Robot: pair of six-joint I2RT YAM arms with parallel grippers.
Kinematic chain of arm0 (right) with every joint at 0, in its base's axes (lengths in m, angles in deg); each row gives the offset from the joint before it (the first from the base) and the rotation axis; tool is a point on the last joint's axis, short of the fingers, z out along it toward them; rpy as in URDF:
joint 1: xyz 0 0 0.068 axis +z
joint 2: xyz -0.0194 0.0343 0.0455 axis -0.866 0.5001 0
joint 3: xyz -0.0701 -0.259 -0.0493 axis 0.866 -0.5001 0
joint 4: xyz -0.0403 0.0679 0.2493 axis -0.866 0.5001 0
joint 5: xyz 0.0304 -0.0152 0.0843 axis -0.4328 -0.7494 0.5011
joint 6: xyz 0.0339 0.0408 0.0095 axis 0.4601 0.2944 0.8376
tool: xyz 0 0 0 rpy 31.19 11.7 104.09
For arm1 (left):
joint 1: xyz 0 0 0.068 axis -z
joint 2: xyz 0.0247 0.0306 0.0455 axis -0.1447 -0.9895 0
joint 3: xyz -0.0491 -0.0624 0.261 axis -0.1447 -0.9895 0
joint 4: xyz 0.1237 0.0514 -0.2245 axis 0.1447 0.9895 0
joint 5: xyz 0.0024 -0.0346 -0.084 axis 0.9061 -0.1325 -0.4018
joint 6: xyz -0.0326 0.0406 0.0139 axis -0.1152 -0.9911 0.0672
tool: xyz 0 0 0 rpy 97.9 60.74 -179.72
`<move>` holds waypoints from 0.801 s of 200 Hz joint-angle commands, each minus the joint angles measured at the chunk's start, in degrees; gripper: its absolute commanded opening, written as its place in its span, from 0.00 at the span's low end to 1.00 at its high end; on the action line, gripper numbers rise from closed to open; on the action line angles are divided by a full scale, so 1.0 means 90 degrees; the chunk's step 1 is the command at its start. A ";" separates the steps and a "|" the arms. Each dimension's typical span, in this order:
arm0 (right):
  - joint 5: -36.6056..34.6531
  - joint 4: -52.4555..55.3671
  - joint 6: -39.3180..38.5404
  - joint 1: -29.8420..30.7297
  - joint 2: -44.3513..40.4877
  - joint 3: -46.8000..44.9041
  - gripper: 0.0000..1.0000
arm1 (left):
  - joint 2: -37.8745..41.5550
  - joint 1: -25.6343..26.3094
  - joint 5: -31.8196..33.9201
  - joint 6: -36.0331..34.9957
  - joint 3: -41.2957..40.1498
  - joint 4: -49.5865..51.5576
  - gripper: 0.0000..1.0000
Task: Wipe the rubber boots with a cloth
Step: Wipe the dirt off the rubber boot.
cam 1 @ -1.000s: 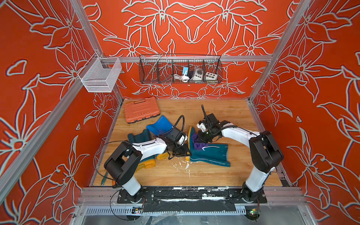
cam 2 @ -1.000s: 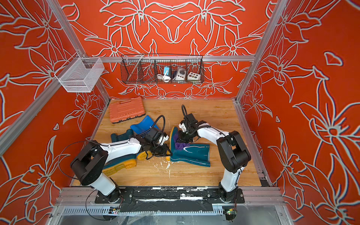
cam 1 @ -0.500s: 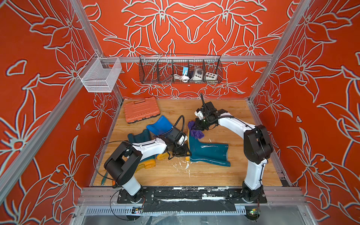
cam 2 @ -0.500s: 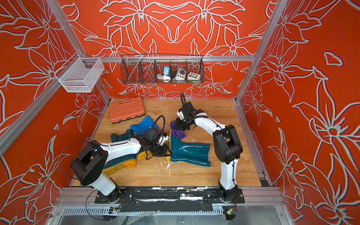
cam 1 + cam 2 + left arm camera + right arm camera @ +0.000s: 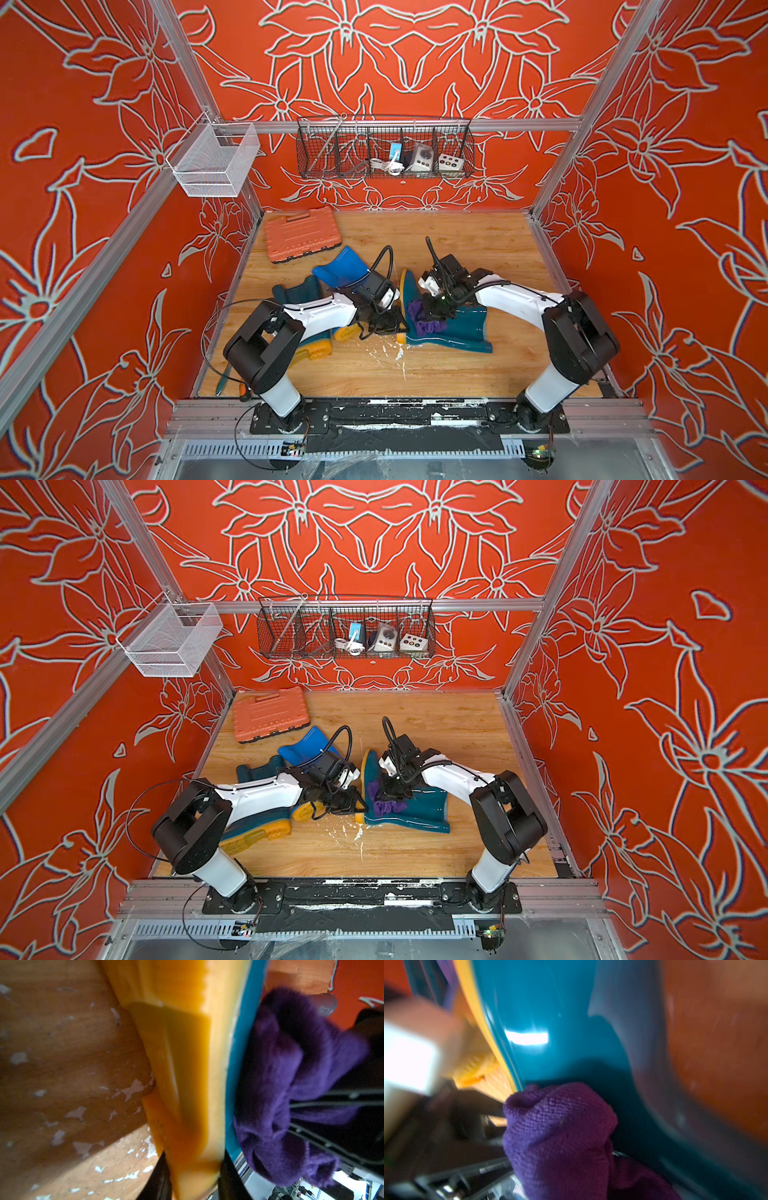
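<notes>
Teal boot (image 5: 455, 334) is lying on its side near the middle of the worktop (image 5: 478, 245), somewhat toward the front edge. Its yellow sole is facing the left edge and its shaft is pointing toward the right edge. The left gripper (image 5: 390, 328) is pinching the heel end of that sole between narrowly parted fingers. The right gripper (image 5: 435, 311) is nearly closed on the bunched purple cloth (image 5: 428, 328) and is pressing it onto the boot's foot, just beside the sole.

Bare wood is showing across the back of the worktop toward the back right corner. It is also showing along the front edge, where white flecks are scattered, and beside the right edge beyond the shaft.

The left half is crowded. The blue boot (image 5: 343, 266) and the second teal boot (image 5: 296, 291) are lying close behind and under the left arm. The orange tool case (image 5: 301, 235) is occupying the back left corner. A thin tool (image 5: 222, 382) is resting by the front left corner. A wire basket (image 5: 384, 151) and a white mesh basket (image 5: 212, 160) are hanging above the back edge.
</notes>
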 commanded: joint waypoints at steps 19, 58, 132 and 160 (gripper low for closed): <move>-0.0079 0.0095 0.0081 -0.0025 0.0445 0.0931 0.00 | -0.0141 -0.0183 -0.0395 0.0831 0.0239 -0.0619 0.00; -0.0065 0.0195 -0.0004 0.0145 0.0777 0.1486 0.00 | -0.0093 -0.0243 -0.0396 0.1080 0.0249 -0.0692 0.00; 0.0498 -0.0025 -0.0229 -0.1495 0.0086 -0.0359 0.00 | 0.0064 -0.0376 -0.0474 0.1368 0.0253 -0.0672 0.00; 0.0531 0.0153 -0.0244 -0.1362 -0.0128 -0.0003 0.00 | -0.0053 -0.0400 -0.0556 0.1447 0.0355 -0.0732 0.00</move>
